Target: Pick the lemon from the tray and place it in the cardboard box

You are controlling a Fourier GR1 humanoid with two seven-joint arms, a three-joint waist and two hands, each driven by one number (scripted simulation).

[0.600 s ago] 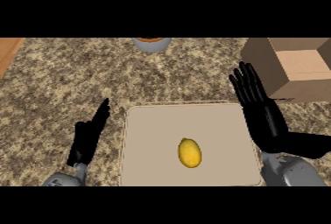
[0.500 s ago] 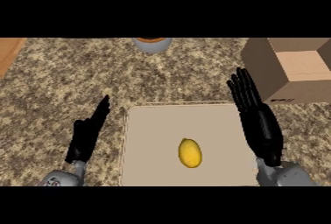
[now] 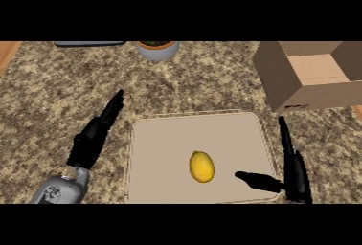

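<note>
A yellow lemon (image 3: 201, 166) lies on the beige tray (image 3: 163, 139), about at the tray's middle. My right hand (image 3: 293, 165) stands edge-on at the tray's right rim, open, fingers straight and pointing away, thumb stretched left toward the lemon but short of it. My left hand (image 3: 93, 136) rests open on the counter left of the tray, fingers straight. The open cardboard box (image 3: 311, 72) stands at the far right, beyond the tray's right corner.
A grey pot (image 3: 157, 49) stands at the counter's far edge, with a dark flat object (image 3: 90, 43) to its left. A wooden strip (image 3: 8, 50) shows at the far left corner.
My right hand has come down and back toward the tray's near right edge, turning edge-on with its thumb out toward the lemon. The left hand has moved a little forward; the lemon has stayed put.
</note>
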